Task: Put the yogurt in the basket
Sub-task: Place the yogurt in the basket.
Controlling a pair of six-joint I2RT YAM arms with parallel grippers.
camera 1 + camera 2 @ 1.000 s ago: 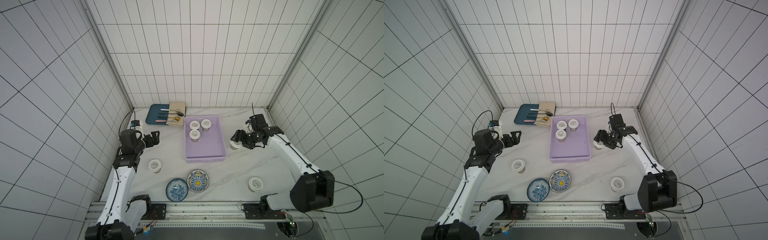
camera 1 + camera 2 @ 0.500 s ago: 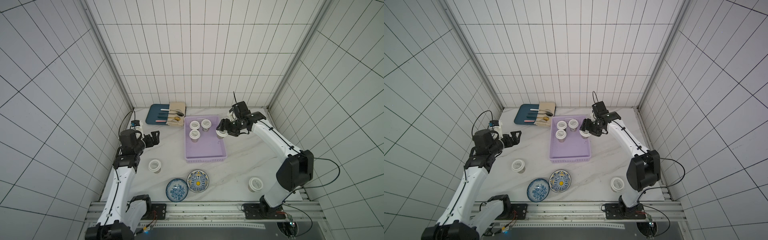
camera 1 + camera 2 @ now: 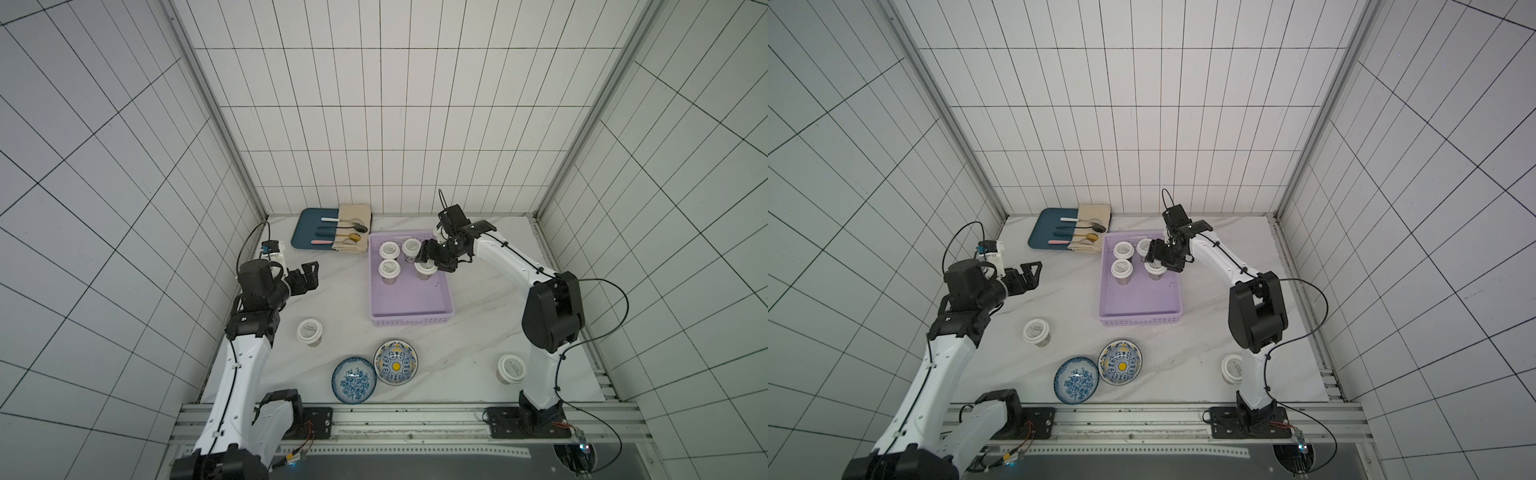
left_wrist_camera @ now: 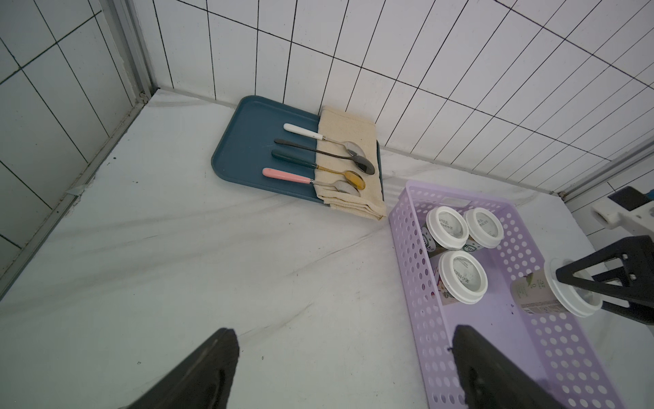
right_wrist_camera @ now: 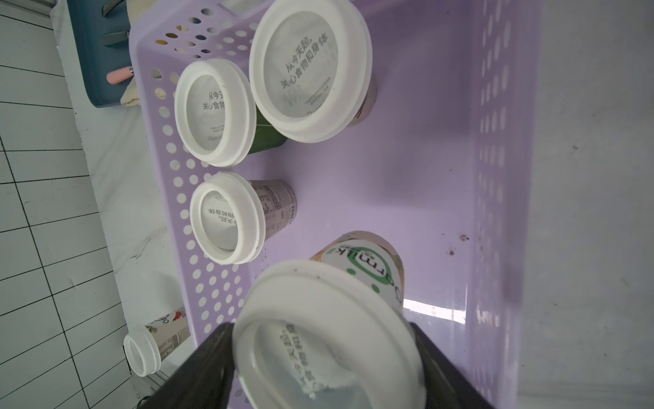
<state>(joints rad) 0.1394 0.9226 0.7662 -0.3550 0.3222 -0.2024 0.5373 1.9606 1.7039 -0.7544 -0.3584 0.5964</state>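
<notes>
The marble worktop [image 3: 340, 299] carried a lilac basket [image 3: 411, 320] toward its back, with a dark blue tray [image 3: 305, 232] of spoons [image 4: 300, 179] just beside it. Two patterned blue bowls [image 3: 354, 380] [image 3: 396, 362] sat near the front edge. Three yogurt cups [image 3: 390, 249] [image 3: 411, 246] [image 3: 389, 268] stood upright at the basket's far end. The right end effector [image 5: 320, 327] pinched a fourth cup [image 5: 364, 265] at its white lid, tilted, inside the basket beside them. Two more cups [image 3: 309, 330] [image 3: 512, 368] stood on the worktop outside the basket, well apart. The left end effector [image 3: 309, 276] hung spread wide, holding nothing.
</notes>
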